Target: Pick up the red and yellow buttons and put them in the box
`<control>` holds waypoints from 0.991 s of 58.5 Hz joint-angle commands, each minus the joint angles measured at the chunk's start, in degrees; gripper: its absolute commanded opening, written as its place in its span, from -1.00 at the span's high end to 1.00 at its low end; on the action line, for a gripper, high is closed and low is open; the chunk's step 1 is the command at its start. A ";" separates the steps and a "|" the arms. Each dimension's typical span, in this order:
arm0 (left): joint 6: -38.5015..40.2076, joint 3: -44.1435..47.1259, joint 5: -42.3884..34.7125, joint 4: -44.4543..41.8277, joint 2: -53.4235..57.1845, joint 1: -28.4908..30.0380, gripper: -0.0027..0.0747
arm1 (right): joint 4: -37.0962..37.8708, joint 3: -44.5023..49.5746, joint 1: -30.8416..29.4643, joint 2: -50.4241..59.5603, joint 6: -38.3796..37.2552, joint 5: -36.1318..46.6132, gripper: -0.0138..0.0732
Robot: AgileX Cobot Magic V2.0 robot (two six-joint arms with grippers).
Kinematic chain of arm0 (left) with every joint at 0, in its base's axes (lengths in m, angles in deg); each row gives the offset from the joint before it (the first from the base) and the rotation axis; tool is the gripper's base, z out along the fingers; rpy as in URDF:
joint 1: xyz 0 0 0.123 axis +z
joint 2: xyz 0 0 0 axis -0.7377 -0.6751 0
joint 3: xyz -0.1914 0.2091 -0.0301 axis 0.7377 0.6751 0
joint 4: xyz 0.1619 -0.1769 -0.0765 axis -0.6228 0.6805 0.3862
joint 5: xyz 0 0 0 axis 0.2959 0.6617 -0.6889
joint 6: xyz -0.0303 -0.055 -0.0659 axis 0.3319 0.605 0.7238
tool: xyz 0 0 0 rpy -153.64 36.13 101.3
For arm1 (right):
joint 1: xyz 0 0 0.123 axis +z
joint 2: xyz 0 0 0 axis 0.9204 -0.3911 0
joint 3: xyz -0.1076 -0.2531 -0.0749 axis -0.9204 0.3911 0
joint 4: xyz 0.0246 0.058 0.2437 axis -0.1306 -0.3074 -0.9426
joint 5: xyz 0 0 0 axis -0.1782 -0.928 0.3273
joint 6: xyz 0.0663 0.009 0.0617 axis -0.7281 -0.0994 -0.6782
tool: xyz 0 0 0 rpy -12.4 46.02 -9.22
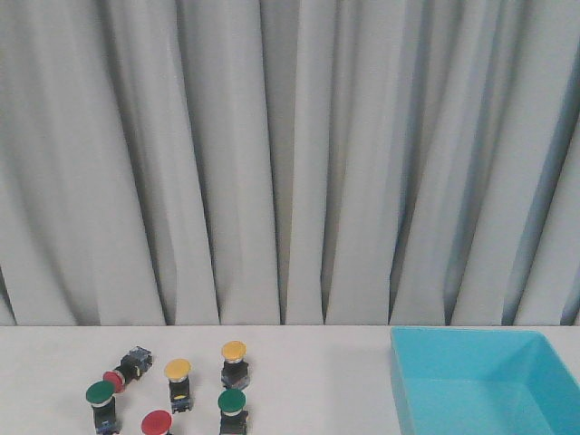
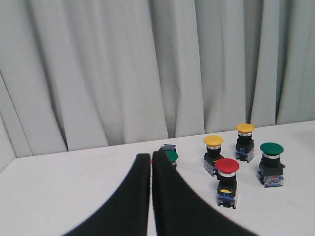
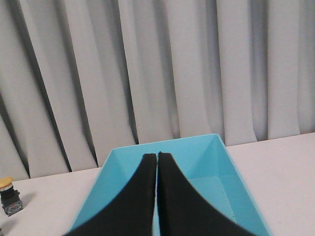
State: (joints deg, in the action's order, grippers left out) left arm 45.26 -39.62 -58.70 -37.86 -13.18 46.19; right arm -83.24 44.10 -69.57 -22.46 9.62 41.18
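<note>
Two yellow buttons (image 1: 178,369) (image 1: 234,350) and a red button (image 1: 156,422) stand upright at the table's front left. A second red button (image 1: 114,377) lies on its side. The light blue box (image 1: 453,332) sits at the front right, with nothing visible inside it. Neither gripper shows in the front view. My left gripper (image 2: 150,157) is shut and empty, above the table just left of the buttons; the upright red button (image 2: 227,165) and both yellow ones (image 2: 213,140) (image 2: 245,128) are apart from it. My right gripper (image 3: 157,155) is shut and empty over the box (image 3: 209,152).
Two green-capped buttons (image 1: 100,392) (image 1: 231,401) stand among the red and yellow ones; one (image 2: 172,156) is partly hidden behind my left fingers. A grey curtain hangs along the table's far edge. One yellow button (image 3: 6,183) shows left of the box in the right wrist view.
</note>
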 commanded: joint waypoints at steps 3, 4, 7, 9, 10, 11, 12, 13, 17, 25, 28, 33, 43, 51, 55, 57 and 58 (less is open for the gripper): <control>0.58 0.15 -4.64 0.60 0.83 0.05 0.95 | 0.03 0.88 -0.09 0.95 0.11 4.02 0.69; 0.58 0.15 -4.64 0.60 0.83 0.05 0.95 | 0.03 0.88 -0.09 0.95 0.11 4.02 0.69; 0.58 0.15 -4.64 0.60 0.83 0.05 0.95 | 0.03 0.88 -0.09 0.95 0.11 4.02 0.69; 0.58 0.15 -4.64 0.60 0.83 0.05 0.95 | 0.03 0.88 -0.09 0.95 0.11 4.02 0.69; 0.58 0.15 -4.64 0.60 0.83 0.05 0.95 | 0.03 0.88 -0.09 0.95 0.11 4.02 0.69; 0.58 0.15 -4.64 0.60 0.83 0.05 0.95 | 0.03 0.88 -0.09 0.95 0.11 4.02 0.69; 0.58 0.15 -4.64 0.60 0.83 0.05 0.95 | 0.03 0.88 -0.09 0.95 0.11 4.02 0.69; 0.58 0.15 -4.64 0.60 0.83 0.05 0.95 | 0.03 0.88 -0.09 0.95 0.11 4.02 0.69; 0.58 0.15 -4.64 0.60 0.83 0.05 0.95 | 0.03 0.88 -0.09 0.95 0.11 4.02 0.69; 0.58 0.15 -4.64 0.60 0.83 0.05 0.95 | 0.03 0.88 -0.09 0.95 0.11 4.02 0.69; 0.58 0.15 -4.64 0.60 0.83 0.05 0.95 | 0.03 0.88 -0.09 0.95 0.11 4.02 0.69; 0.58 0.15 -4.64 0.60 0.83 0.05 0.95 | 0.03 0.88 -0.09 0.95 0.11 4.02 0.69; 0.58 0.15 -4.64 0.60 0.83 0.05 0.95 | 0.03 0.88 -0.09 0.95 0.11 4.02 0.69; 0.64 0.15 -4.64 0.65 0.83 0.05 0.95 | 0.03 0.88 -0.09 0.95 0.11 4.02 0.69; 1.04 0.04 -4.71 0.65 0.83 0.05 0.95 | 0.03 0.88 -0.09 0.95 0.11 4.02 0.69; 1.87 -0.12 -5.02 0.65 0.83 0.05 0.95 | 0.03 0.88 -0.09 0.95 0.11 4.02 0.69; 2.36 -0.19 -5.03 0.65 0.83 0.05 0.95 | 0.03 0.88 -0.09 0.95 0.11 4.02 0.69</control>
State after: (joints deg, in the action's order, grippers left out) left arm 45.46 -39.62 -58.70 -37.86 -13.18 46.19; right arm -83.24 44.10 -69.57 -22.46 9.62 41.18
